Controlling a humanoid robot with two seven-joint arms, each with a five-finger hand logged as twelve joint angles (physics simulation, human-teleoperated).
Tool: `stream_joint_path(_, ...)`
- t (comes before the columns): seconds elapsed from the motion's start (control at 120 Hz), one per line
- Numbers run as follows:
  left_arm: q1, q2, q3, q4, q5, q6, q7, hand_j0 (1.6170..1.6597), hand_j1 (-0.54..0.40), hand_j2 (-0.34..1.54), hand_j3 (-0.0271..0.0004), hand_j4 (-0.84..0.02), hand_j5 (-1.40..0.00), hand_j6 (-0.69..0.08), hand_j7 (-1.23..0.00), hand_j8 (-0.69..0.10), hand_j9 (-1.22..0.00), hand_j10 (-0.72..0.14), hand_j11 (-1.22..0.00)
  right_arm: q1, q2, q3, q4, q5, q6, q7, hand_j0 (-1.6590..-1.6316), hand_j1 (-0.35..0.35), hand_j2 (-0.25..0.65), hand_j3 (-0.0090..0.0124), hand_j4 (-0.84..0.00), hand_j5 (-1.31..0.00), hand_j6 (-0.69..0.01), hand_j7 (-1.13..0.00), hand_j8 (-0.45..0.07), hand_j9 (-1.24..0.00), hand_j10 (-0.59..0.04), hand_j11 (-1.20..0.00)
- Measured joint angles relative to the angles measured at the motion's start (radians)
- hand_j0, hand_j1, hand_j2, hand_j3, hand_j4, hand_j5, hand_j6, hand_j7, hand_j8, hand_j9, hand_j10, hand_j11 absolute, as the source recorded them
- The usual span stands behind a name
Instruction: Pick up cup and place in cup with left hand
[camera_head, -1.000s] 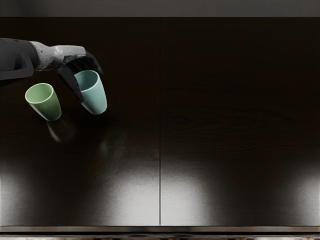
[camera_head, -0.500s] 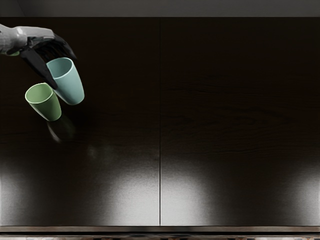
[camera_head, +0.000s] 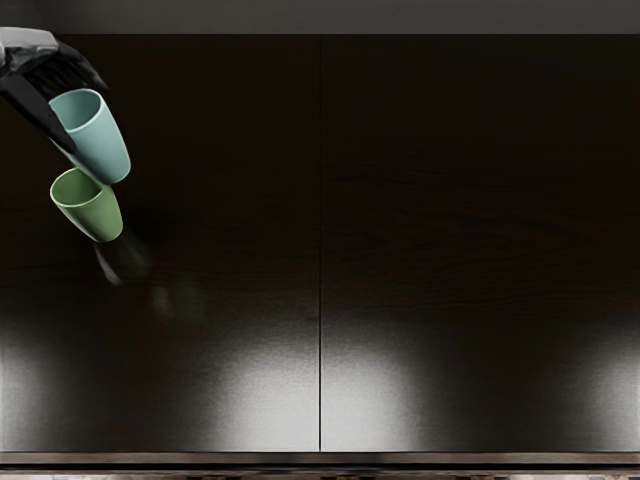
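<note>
"So, in the head view, how far has the job got?"

"About halfway, I'd judge. The left hand (camera_head: 38, 72) has the light-blue cup (camera_head: 104, 140) in its grasp, with the thumb (camera_head: 36, 115) along the near side and the fingers (camera_head: 82, 66) curved over by the rim. Picking up looks done: that cup seems to be off the dark wood tabletop (camera_head: 220, 220), though a single angle can't prove how high."

"And the other cup?"

"That's the green cup (camera_head: 95, 213), standing on the tabletop over toward the left edge, mouth up. I take it to be the receiver."

"Is 1 cup inside the other, then?"

"No. The light-blue cup's lower end overlaps the far right part of the green rim from where we look, but its base shows outside the mouth. Whether they touch, I can't tell."

"What's left?"

"The placing, by my reading: get the light-blue base centred over the green mouth, lower it in, then let go. So 1 stage of 2 looks finished."

"Any worry?"

"Alignment. If the base comes down on the rim, it could tip the green cup or nudge it aside. I'd want the held cup brought upright over the opening before lowering."
</note>
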Motion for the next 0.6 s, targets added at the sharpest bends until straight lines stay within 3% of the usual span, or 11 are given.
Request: stream_joint_path(0.6, 0.058, 0.018, -0.001, 0.073, 0.031, 0.003, -0.005, 1.6573, -0.117, 0.21, 0.0000, -0.450, -0.60, -0.392, -0.59, -0.371, -0.59, -0.451, -0.59, 0.000, 0.000, 0.000, 0.000, 0.000, 0.000, 0.000, -1.6581, -0.349, 0.000, 0.0000, 0.000, 0.00, -0.001, 0.00, 0.000, 0.00, 0.000, 0.00)
